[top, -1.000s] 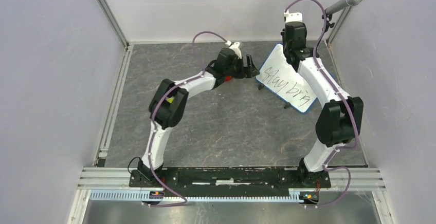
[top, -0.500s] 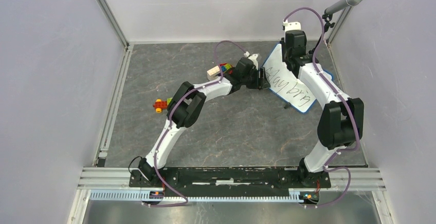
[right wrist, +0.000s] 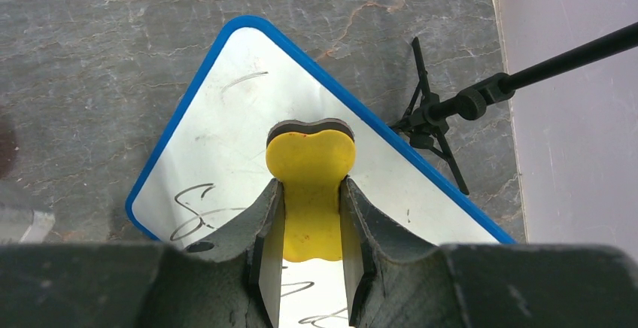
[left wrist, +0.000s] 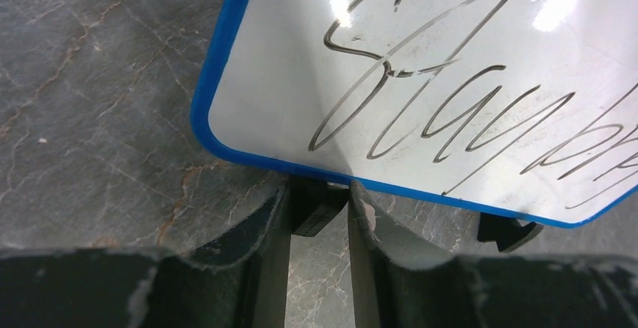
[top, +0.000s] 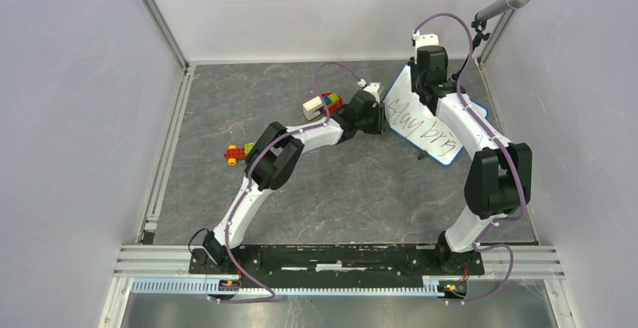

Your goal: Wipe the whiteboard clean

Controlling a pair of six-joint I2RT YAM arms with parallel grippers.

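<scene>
Evidently to steady it against the wipe, the left gripper [left wrist: 317,196] is clamped on a black foot [left wrist: 314,211] under the edge of the whiteboard [left wrist: 421,57], lying at the far right of the table [top: 338,185], while the right gripper [right wrist: 311,186] grips a yellow eraser [right wrist: 310,151] over its handwritten face.

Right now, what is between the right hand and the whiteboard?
A yellow eraser with a dark pad, pinched in the right hand, lies between it and the whiteboard. The right wrist view shows it.
</scene>
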